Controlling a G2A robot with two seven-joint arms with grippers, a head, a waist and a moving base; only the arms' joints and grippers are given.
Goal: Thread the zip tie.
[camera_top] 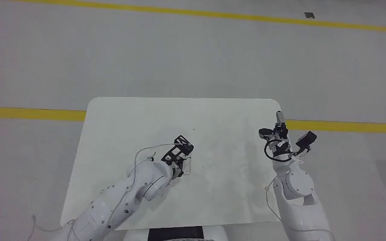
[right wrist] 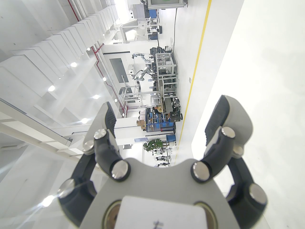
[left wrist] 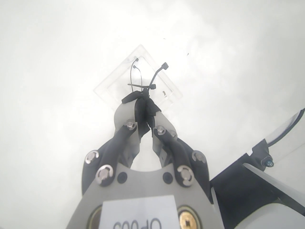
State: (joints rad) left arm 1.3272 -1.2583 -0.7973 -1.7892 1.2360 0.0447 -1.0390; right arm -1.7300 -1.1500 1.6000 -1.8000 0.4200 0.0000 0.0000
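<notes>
Robotics lab or big factory hall: pale floor (camera_top: 181, 54) with yellow lines (camera_top: 181, 12), other robot arms (right wrist: 142, 70) at metal-frame workstations (right wrist: 166, 72), rows of ceiling lights (right wrist: 73, 64).

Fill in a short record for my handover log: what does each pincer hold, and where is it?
left pincer: shut on zip tie
zip tie: black, sticking out past the fingertips
below it: clear tray on white table
right pincer: open, empty, near the table's right edge
threaded: cannot tell
</notes>
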